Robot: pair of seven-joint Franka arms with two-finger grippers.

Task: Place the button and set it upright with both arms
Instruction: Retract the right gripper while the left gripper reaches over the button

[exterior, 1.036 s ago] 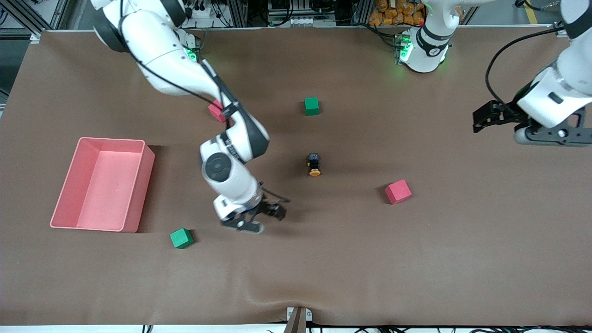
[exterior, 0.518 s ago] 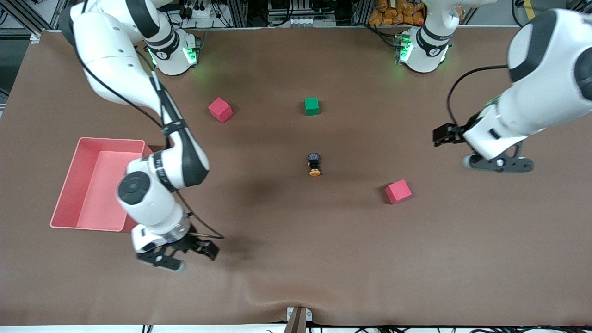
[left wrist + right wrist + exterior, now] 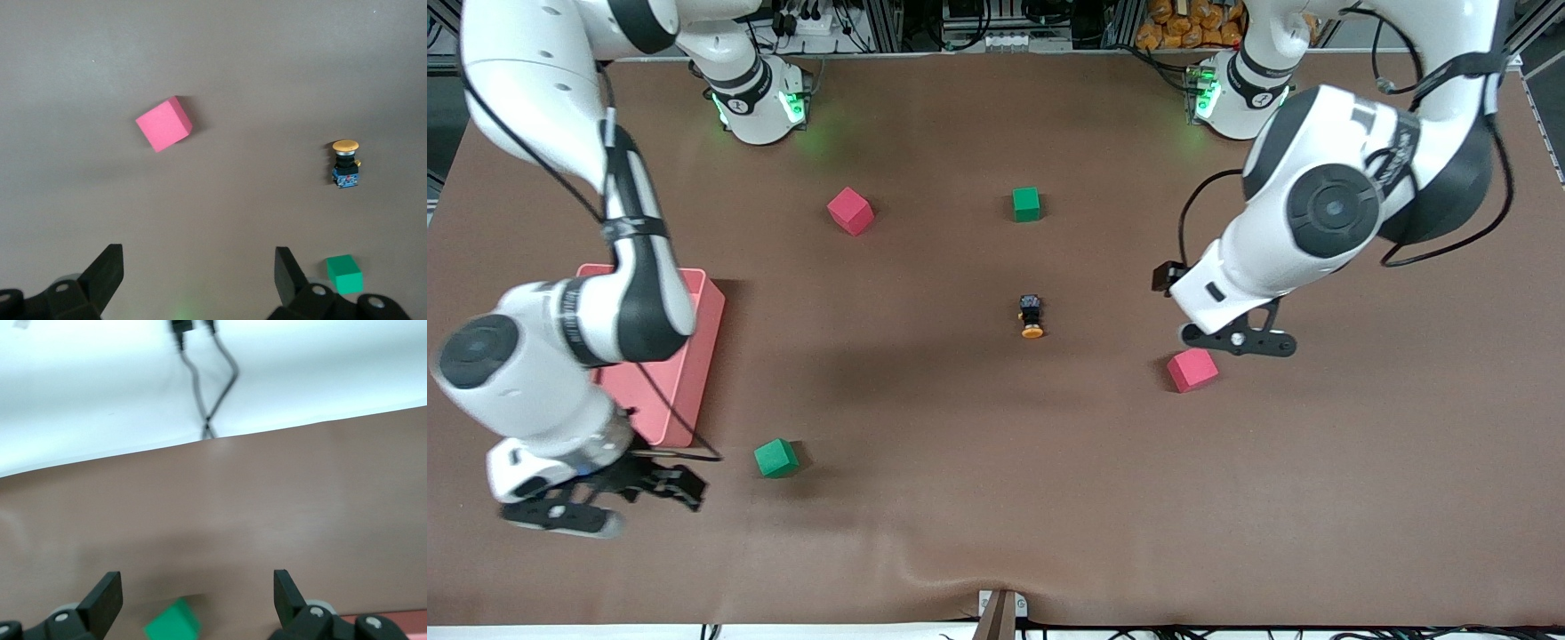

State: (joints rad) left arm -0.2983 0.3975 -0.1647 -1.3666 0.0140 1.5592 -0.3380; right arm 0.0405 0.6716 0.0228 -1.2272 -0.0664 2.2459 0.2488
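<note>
Your button [image 3: 1032, 316] lies on its side mid-table on the brown mat [image 3: 996, 498], orange cap toward the front camera, black body pointing toward the bases. Nothing touches it. In the left wrist view the button [image 3: 345, 164] sits apart from a red cube [image 3: 164, 124] and a green cube [image 3: 344, 274].

Your left gripper [image 3: 1240, 342] hangs over the mat just above the red cube [image 3: 1192, 370] toward the left arm's end; its own camera shows the left gripper [image 3: 197, 280] with jaws spread wide, nothing between them.

Your right gripper [image 3: 605, 498] is over the mat at the right arm's end, close to the front edge, near the pink bin [image 3: 710, 329]. The right gripper [image 3: 197, 600] has jaws wide apart and holds nothing. A green cube [image 3: 775, 458] sits nearby; the wrist picture is smeared, but that is probably the same green cube [image 3: 172, 627] below the jaws.

Another red cube [image 3: 850, 211] and green cube [image 3: 1026, 204] sit nearer the bases.
</note>
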